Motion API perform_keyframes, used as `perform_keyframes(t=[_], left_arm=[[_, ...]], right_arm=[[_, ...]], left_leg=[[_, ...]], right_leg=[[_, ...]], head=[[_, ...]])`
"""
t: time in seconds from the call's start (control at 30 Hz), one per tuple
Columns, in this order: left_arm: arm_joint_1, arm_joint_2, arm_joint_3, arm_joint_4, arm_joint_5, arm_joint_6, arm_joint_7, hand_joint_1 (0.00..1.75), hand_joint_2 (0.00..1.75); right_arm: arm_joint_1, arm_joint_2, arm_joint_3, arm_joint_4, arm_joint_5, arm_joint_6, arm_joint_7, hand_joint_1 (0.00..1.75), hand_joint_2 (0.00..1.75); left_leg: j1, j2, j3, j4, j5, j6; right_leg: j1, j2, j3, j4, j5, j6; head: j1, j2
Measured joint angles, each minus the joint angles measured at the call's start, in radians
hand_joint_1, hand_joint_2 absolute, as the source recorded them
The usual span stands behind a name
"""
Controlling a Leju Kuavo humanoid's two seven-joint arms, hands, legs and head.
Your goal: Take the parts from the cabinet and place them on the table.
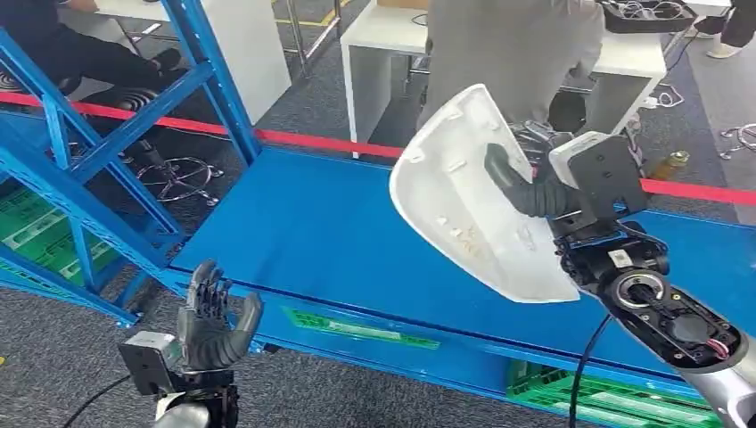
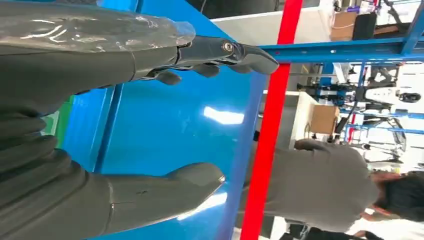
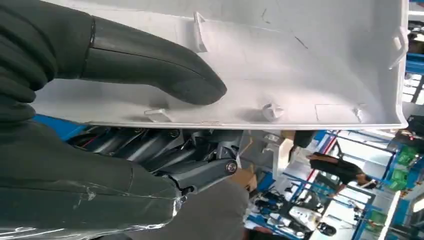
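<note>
Right hand [image 1: 526, 183] grips white plastic shell part [image 1: 472, 196], thumb [image 3: 155, 67] pressed on its ribbed inner face, other fingers behind it; part held tilted in the air above blue table [image 1: 330, 232]. Left hand [image 1: 209, 321] holds nothing, fingers spread apart, raised at the table's near edge. Person in grey [image 1: 513, 45] stands beyond red tape [image 1: 312, 140]

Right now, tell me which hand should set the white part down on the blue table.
The right hand: it already grips the white part, thumb pressed on its inner face, above the blue table. The left hand is open, low at the table's near edge and holds nothing.
</note>
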Motion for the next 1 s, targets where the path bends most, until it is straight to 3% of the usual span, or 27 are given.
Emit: perform_keyframes(t=[0.63,0.87,0.93,1.0], left_arm=[[-0.009,0.001,0.002,-0.003,0.004,0.008,0.009,0.0,1.75],[-0.013,-0.003,0.002,-0.003,0.015,0.008,0.007,0.0,1.75],[-0.014,-0.002,0.002,-0.003,0.016,0.009,0.006,0.0,1.75],[-0.014,-0.003,0.002,-0.003,0.017,0.01,0.006,0.0,1.75]], right_arm=[[0.007,0.008,0.013,0.003,0.103,0.006,-0.024,1.75,1.75],[0.03,0.01,0.018,-0.037,0.279,0.031,-0.009,1.75,1.75],[0.03,0.013,0.024,-0.049,0.294,0.04,-0.003,1.75,1.75],[0.031,0.017,0.031,-0.059,0.297,0.046,-0.001,1.75,1.75]], left_leg=[[0.0,0.0,0.0,0.0,0.0,0.0],[0.0,0.0,0.0,0.0,0.0,0.0],[-0.005,-0.001,-0.003,0.008,-0.005,0.009],[-0.006,0.0,-0.005,0.006,-0.005,0.011]], right_leg=[[0.0,-0.001,0.0,0.0,0.0,0.0],[0.0,-0.001,0.0,0.0,0.0,0.0],[-0.006,-0.001,0.0,-0.002,0.002,0.006],[-0.006,-0.002,0.001,-0.004,0.003,0.008]], head=[[0.001,0.0],[0.002,0.0],[-0.003,0.0],[-0.003,0.0]])
